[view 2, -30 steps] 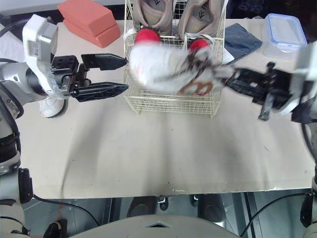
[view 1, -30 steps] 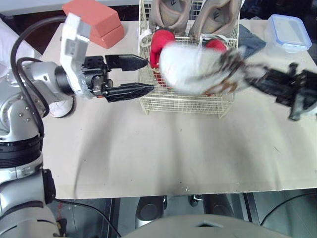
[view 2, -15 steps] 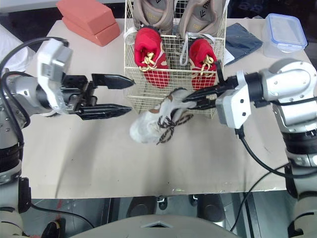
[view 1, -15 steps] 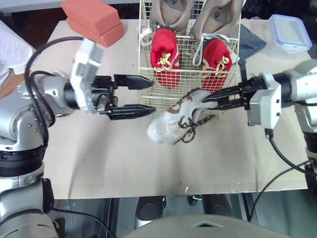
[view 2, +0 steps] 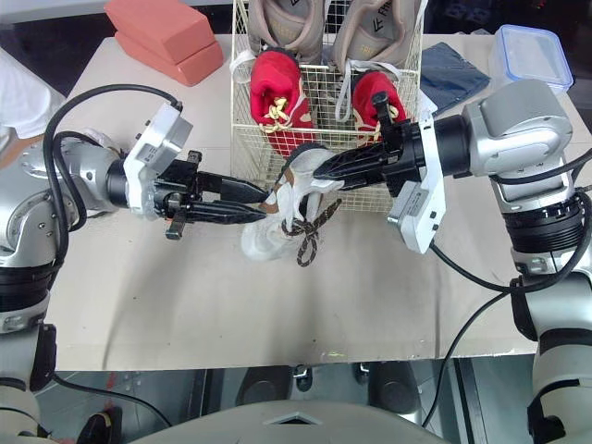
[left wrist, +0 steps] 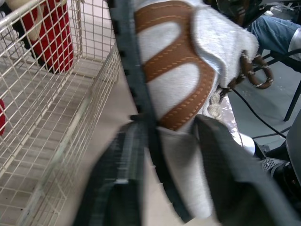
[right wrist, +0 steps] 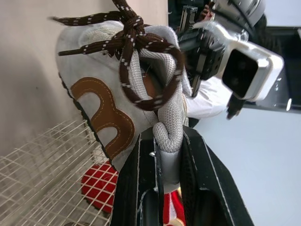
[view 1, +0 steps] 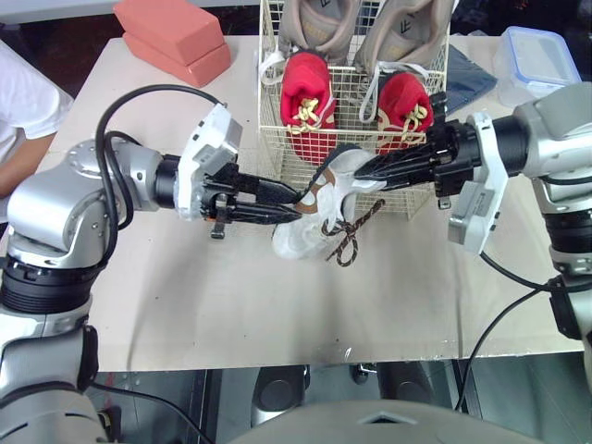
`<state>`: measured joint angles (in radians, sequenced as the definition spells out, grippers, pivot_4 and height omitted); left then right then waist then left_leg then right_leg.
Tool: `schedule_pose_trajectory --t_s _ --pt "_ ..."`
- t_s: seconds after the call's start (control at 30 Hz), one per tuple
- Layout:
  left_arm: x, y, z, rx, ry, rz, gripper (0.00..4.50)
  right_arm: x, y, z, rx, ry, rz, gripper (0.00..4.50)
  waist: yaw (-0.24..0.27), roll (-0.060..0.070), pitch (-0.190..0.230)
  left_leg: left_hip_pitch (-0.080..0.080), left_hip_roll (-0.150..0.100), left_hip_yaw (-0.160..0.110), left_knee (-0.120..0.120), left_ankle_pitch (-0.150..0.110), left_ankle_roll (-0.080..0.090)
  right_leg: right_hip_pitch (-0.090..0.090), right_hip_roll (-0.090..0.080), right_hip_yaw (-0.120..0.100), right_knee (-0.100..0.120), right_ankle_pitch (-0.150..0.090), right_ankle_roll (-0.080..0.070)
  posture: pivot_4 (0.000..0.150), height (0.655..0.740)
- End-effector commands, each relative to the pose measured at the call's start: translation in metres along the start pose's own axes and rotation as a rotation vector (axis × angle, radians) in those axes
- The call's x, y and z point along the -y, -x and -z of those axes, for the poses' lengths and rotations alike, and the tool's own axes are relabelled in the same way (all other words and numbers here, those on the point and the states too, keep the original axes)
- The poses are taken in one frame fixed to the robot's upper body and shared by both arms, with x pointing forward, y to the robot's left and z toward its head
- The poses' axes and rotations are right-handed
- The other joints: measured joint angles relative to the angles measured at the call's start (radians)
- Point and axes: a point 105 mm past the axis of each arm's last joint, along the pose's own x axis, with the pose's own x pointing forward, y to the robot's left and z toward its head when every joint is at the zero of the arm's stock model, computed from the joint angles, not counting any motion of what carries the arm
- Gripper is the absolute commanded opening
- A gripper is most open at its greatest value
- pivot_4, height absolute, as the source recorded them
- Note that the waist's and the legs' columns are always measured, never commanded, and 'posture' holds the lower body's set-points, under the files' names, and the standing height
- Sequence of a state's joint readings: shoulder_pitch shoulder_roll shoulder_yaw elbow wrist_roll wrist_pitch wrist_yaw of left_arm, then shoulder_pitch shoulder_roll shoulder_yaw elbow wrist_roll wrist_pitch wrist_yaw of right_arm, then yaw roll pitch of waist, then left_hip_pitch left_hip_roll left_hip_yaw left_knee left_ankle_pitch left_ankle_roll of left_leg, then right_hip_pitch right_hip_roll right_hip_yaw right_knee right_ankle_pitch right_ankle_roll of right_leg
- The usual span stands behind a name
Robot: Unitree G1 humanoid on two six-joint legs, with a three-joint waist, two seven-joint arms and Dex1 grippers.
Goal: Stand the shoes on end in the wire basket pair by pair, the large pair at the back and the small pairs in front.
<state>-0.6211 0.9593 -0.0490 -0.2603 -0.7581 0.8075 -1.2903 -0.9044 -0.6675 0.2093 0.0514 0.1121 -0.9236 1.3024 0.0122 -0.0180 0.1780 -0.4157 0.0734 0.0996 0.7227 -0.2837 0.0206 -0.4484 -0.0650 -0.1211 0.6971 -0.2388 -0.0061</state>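
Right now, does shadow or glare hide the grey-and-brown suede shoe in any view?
Left eye view: even light, a soft shadow on the beige table beneath the grey-and-brown suede shoe, no glare. Left wrist view: the left pincer has black fingers partly covering it. Right wrist view: well lit, bright backdrop.

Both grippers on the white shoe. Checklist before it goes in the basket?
1. Right gripper clamped on white shoe collar: ok.
2. Left gripper closed on its sole edge: ok.
3. Shoe lifted off table: cannot tell.
4. Laces secured: not ok, dangling loose beside the basket wire.
5. Basket floor in front of red pair free: ok.
6. Large pair at back: ok.
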Motion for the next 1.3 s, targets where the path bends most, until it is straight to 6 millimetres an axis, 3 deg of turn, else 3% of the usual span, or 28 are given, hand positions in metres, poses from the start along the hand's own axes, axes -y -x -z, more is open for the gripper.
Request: schedule_pose_trajectory --t_s 0.03,0.43,0.53,0.7,0.77,1.0,1.17,1.3 --pt "0.0 -0.001 0.002 -0.032 -0.029 0.007 0.07 0.026 0.006 -0.005 0.011 0.094 0.101 0.0 0.0 0.0 0.0 0.0 0.0 0.0 0.0 0.0 0.0 0.0 0.0 0.0 0.0 0.0 0.0 0.15 0.686" --pt "-0.009 -0.002 0.007 -0.027 -0.08 -0.041 0.07 0.03 0.009 -0.001 0.006 0.062 0.149 0.0 0.0 0.0 0.0 0.0 0.0 0.0 0.0 0.0 0.0 0.0 0.0 0.0 0.0 0.0 0.0 0.15 0.686" --pt "-0.011 -0.003 0.006 -0.01 -0.094 -0.064 0.0 0.029 0.01 0.001 -0.006 0.03 0.147 1.09 0.0 0.0 0.0 0.0 0.0 0.0 0.0 0.0 0.0 0.0 0.0 0.0 0.0 0.0 0.0 0.15 0.686" --pt "-0.018 -0.004 0.0 0.064 -0.1 -0.126 0.0 0.027 0.017 0.005 -0.037 -0.025 0.193 3.57 0.0 0.0 0.0 0.0 0.0 0.0 0.0 0.0 0.0 0.0 0.0 0.0 0.0 0.0 0.0 0.15 0.686" --pt "-0.023 -0.002 -0.002 0.097 -0.101 -0.17 0.0 0.018 0.023 0.013 -0.081 -0.166 0.215 4.47 0.002 0.0 0.0 0.0 0.0 0.0 0.0 0.0 0.0 0.0 -0.001 0.001 0.0 0.0 0.0 0.15 0.686" --pt "-0.027 0.001 -0.015 0.224 -0.124 -0.253 0.0 -0.014 0.043 0.023 -0.174 -0.875 0.448 4.47 0.003 0.0 0.0 -0.001 0.0 -0.001 0.0 0.0 0.0 0.001 -0.004 0.0 0.001 0.0 0.0 0.15 0.686" --pt "-0.028 0.0 -0.026 0.292 -0.147 -0.274 0.0 -0.009 0.035 0.01 -0.046 -1.428 0.647 4.47 -0.001 0.0 0.0 0.0 0.001 -0.001 0.0 0.0 0.0 0.001 -0.003 0.001 0.002 0.0 0.0 0.15 0.686" --pt "-0.024 -0.004 -0.025 0.295 -0.149 -0.255 0.0 0.0 0.027 0.005 0.04 -1.652 0.719 4.47 0.001 0.0 0.0 0.0 0.0 -0.002 0.0 0.0 0.0 0.001 -0.003 0.0 0.002 0.0 0.0 0.15 0.686"
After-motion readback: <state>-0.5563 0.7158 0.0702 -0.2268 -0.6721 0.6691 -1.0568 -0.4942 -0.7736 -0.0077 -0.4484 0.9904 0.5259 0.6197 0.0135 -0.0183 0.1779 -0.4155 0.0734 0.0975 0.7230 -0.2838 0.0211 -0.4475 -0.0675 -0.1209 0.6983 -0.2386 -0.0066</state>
